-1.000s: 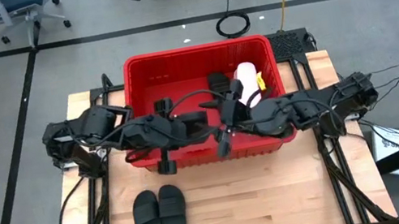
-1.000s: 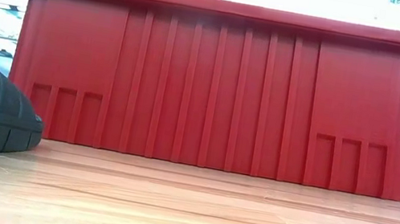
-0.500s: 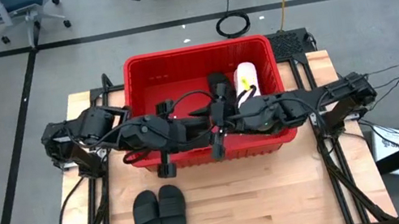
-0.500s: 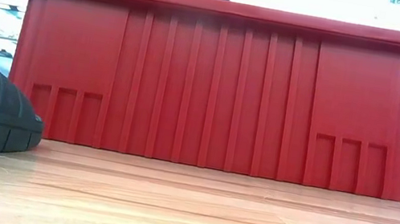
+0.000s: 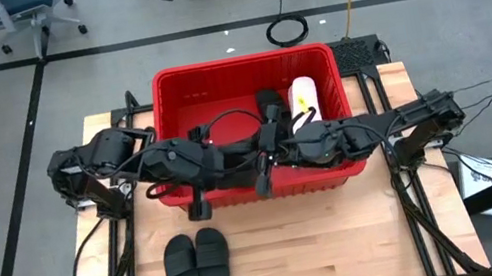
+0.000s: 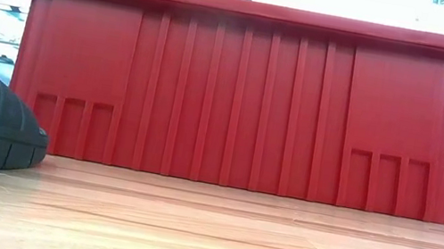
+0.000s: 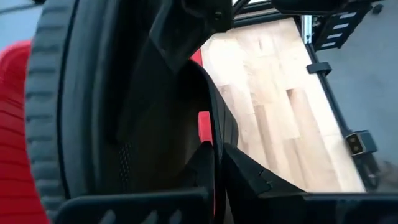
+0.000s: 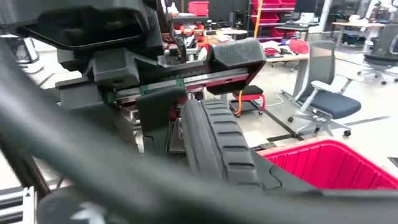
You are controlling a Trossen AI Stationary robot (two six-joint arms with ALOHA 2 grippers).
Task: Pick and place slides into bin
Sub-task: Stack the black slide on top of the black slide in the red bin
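The left pincer (image 5: 250,147) is seen over the near half of the bin (image 5: 173,80), and a black slide (image 7: 93,112) fills its wrist view, pressed close between the dark fingers, so it is judged to be clamped on that slide. The right pincer (image 5: 264,155) is met almost at the same spot; a ribbed black slide (image 8: 214,146) is seen edge-on in front of it, but whether its fingers are closed on anything cannot be told.

Over the last second, the right arm has been drawn leftward along the near wall of the bin, and the left arm has been pulled slightly back, so that the two wrists now crowd together. This is read as a slide being carried in or handed over above the bin, with release not yet made.

Inside the bin, a black slide (image 5: 268,106) and a pale pink slide (image 5: 303,94) are already lying side by side. A pair of black slides (image 5: 198,268) remains on the bench (image 5: 344,232), well in front of the bin.
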